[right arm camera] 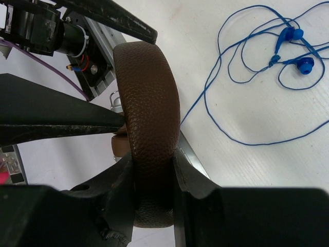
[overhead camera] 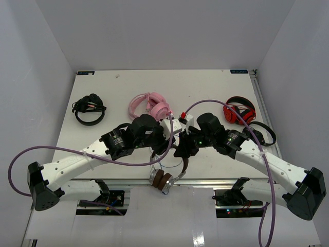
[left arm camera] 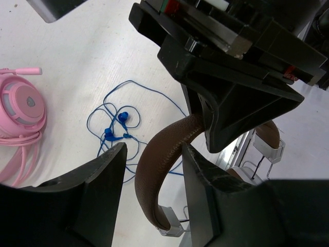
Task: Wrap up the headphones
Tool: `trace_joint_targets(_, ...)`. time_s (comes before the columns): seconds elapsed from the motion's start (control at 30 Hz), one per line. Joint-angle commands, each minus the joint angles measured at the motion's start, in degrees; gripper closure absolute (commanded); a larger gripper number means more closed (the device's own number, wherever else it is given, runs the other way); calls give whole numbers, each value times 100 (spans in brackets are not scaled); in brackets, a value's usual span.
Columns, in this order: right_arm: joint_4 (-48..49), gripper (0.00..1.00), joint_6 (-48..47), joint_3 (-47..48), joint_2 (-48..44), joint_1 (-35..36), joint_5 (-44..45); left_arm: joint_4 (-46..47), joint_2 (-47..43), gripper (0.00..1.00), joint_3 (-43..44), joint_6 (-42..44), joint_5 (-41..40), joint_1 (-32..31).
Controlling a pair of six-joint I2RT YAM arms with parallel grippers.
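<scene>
The headphones' brown headband (right arm camera: pixel 146 92) stands up between both grippers near the table's front edge. Their silver-grey ear cups with brown pads (overhead camera: pixel 162 180) hang over that edge. My right gripper (right arm camera: pixel 152 159) is shut on the headband, also seen from above (overhead camera: pixel 183 151). My left gripper (left arm camera: pixel 154 149) is open with its fingers either side of the headband (left arm camera: pixel 169 136); it sits just left of the right gripper (overhead camera: pixel 157 153). A thin blue cord with small blue bits (left arm camera: pixel 117 128) lies in loose loops on the table (right arm camera: pixel 247 82). Whether it joins the headphones is hidden.
Pink headphones (overhead camera: pixel 151 105) lie behind the left gripper, also in the left wrist view (left arm camera: pixel 18 108). Red-and-black headphones (overhead camera: pixel 239 113) and a black pair (overhead camera: pixel 263 135) lie at the right, another black pair (overhead camera: pixel 88 109) at the left. A metal rail (overhead camera: pixel 211 181) runs along the table's front edge.
</scene>
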Motion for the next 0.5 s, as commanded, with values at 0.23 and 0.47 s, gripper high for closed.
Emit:
trace_joint_targets(0.23,56,92,82,476,-218,-33,-183,-75,-134,39,-96,263,-16,-61)
trace_joint_targets(0.47,14,92,175,503,-272,-41,-326,-73,161,42,-75,237,-779,-156)
